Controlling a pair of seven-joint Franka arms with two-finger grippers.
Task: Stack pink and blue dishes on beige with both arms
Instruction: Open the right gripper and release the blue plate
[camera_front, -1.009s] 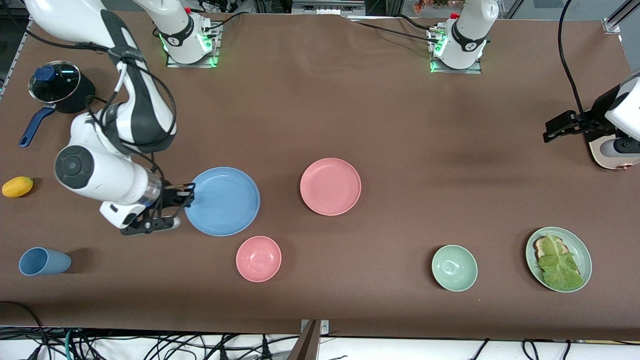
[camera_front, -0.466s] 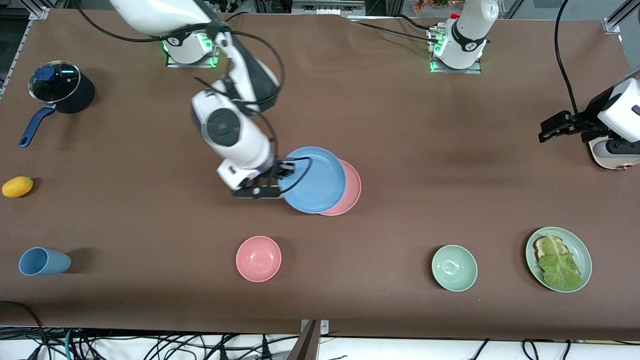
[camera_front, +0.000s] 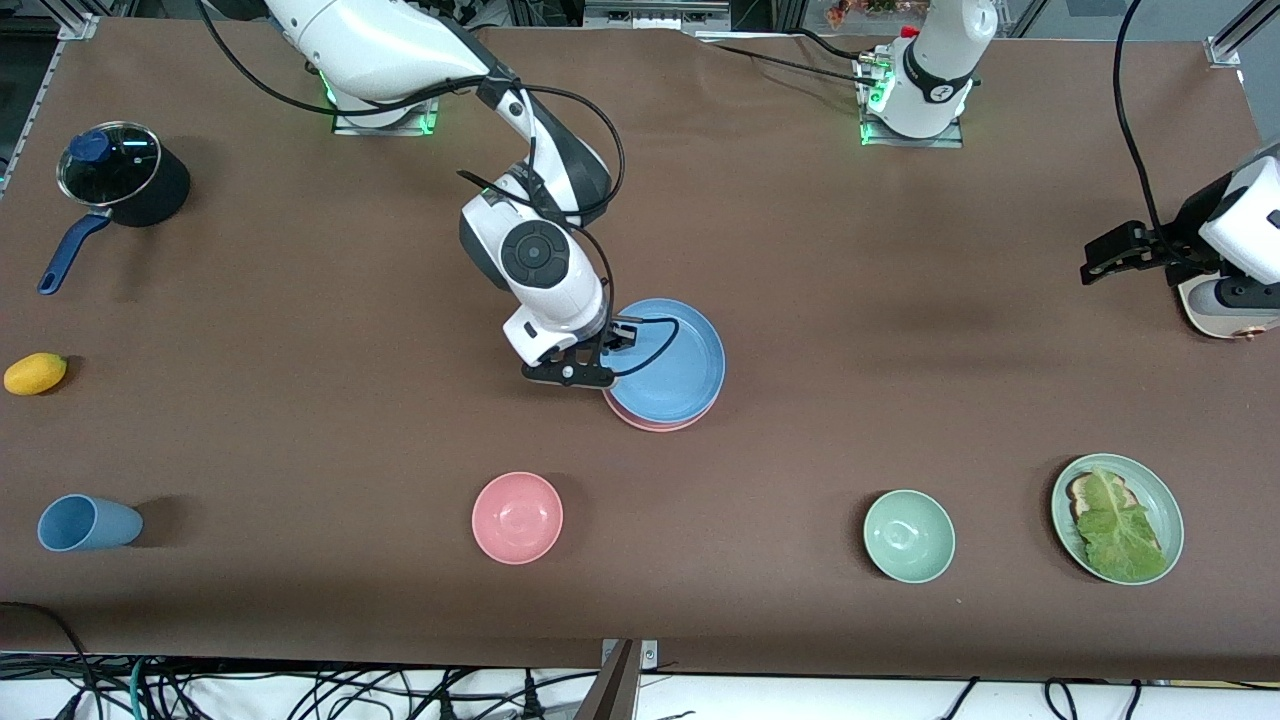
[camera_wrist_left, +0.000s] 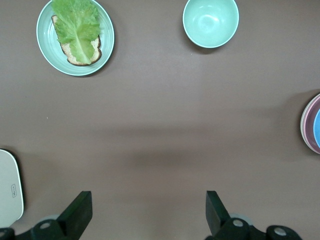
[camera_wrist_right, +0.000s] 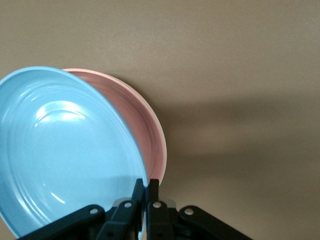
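My right gripper (camera_front: 622, 340) (camera_wrist_right: 147, 184) is shut on the rim of the light blue plate (camera_front: 668, 358) (camera_wrist_right: 65, 150). It holds that plate tilted over the pink plate (camera_front: 650, 424) (camera_wrist_right: 152, 135) at mid-table. Only a crescent of pink shows, and I cannot tell whether the two touch. My left gripper (camera_front: 1100, 262) (camera_wrist_left: 147, 210) hangs open and empty over bare cloth at the left arm's end. Beside it a cream-coloured rounded edge (camera_front: 1205, 318) (camera_wrist_left: 9, 187) shows under that arm's wrist. Most of it is hidden, so I cannot tell whether it is the beige plate.
Nearer the front camera stand a pink bowl (camera_front: 517, 517), a pale green bowl (camera_front: 909, 535) and a green plate with lettuce (camera_front: 1117, 517). At the right arm's end are a blue cup (camera_front: 88, 522), a yellow fruit (camera_front: 35, 373) and a lidded pot (camera_front: 120, 175).
The right arm carried the blue plate from the right arm's end of the table to over the pink plate, now covering nearly all of it. The left arm barely moved.
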